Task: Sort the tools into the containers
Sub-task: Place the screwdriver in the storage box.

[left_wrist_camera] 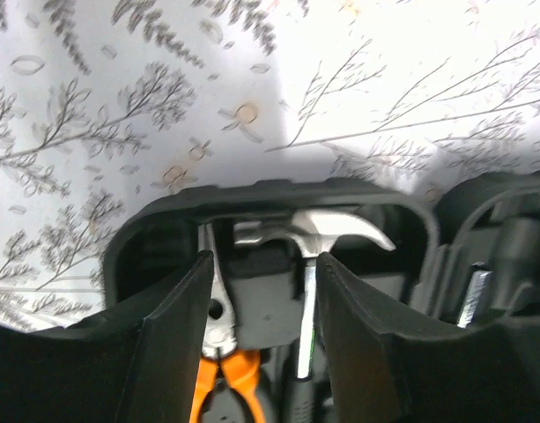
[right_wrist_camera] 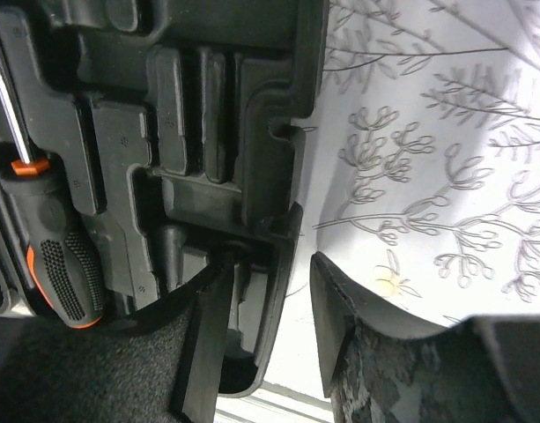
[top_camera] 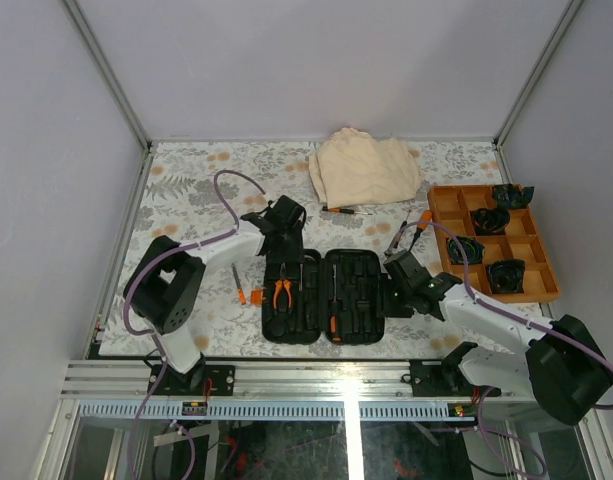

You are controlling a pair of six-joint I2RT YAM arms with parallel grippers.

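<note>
The black tool case (top_camera: 324, 296) lies open in two halves. Orange pliers (top_camera: 282, 292) sit in its left half, and a screwdriver (right_wrist_camera: 62, 256) sits in its right half. My left gripper (top_camera: 283, 225) hangs over the far end of the left half. Its open fingers (left_wrist_camera: 264, 257) straddle a moulded block, with the pliers' head (left_wrist_camera: 215, 291) by one pad and the hammer (left_wrist_camera: 327, 231) shaft by the other. My right gripper (top_camera: 401, 270) is open astride the case's right wall (right_wrist_camera: 271, 262), one finger inside and one outside, with a gap showing. Loose tools lie near the cloth (top_camera: 344, 210), left of the case (top_camera: 244, 290) and by the tray (top_camera: 422, 222).
A beige folded cloth (top_camera: 364, 168) lies at the back of the floral table cover. A wooden divided tray (top_camera: 543, 262) with black items stands at the right. Grey walls close in both sides, and a metal rail runs along the near edge.
</note>
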